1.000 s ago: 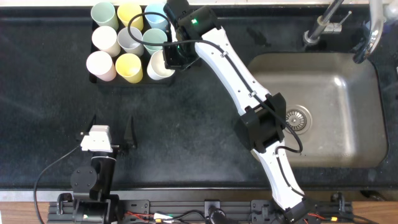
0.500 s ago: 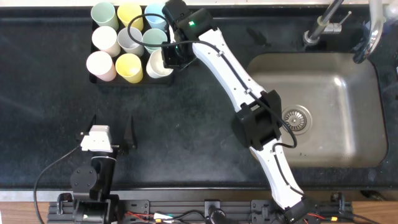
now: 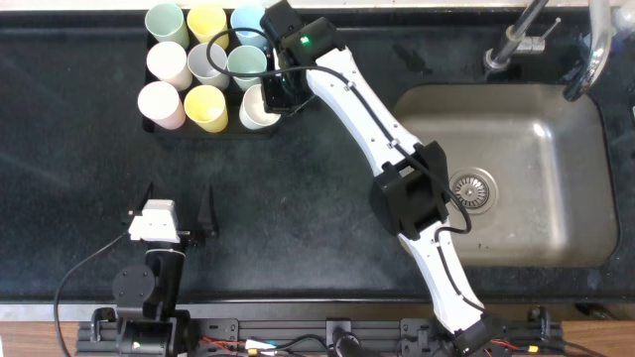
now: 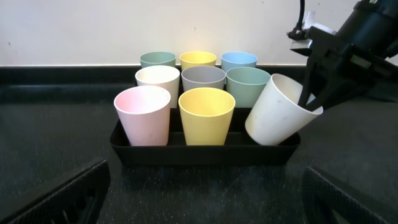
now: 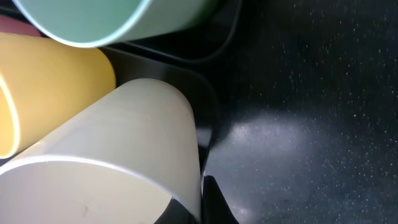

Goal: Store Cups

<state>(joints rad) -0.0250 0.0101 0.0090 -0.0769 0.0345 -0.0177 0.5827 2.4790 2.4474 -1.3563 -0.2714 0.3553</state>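
Between the right jaws sits the white cup [image 4: 274, 116], held at its rim. One finger is inside the mouth and the other is against the outer wall, so I log these jaws as clamped on the cup. The cup is tilted, with its mouth leaning out toward the right arm [image 3: 369, 117]. Its base is down inside the black tray [image 4: 205, 153], in the corner slot nearest these jaws. In the right wrist view the cup's wall lies right against the finger, the tray's corner edge is just past it, and beyond that is the dark worktop [image 3: 79, 159].

Cups near the right jaws, all upright in the tray:
- The yellow cup [image 4: 206, 116] is just beside the held cup, in the same row.
- The pink cup [image 4: 144, 116] is one slot farther along that row.
- A green cup [image 4: 247, 84] stands in the row behind, close to the tilted cup's rim.
- A grey cup [image 4: 203, 78] and a cream cup [image 4: 158, 79] fill out that second row.
- The last row, farthest from the left jaws, holds a pale green cup [image 4: 158, 59], a second yellow cup [image 4: 198, 59] and a blue cup [image 4: 239, 60].

I see the left jaws spread wide with nothing between them, well above the worktop. The tray is straight ahead of them and well apart, with its nearest row facing them.

The steel sink [image 3: 556, 139] lies on the far side of the right arm from the tray, well apart from both sets of jaws.
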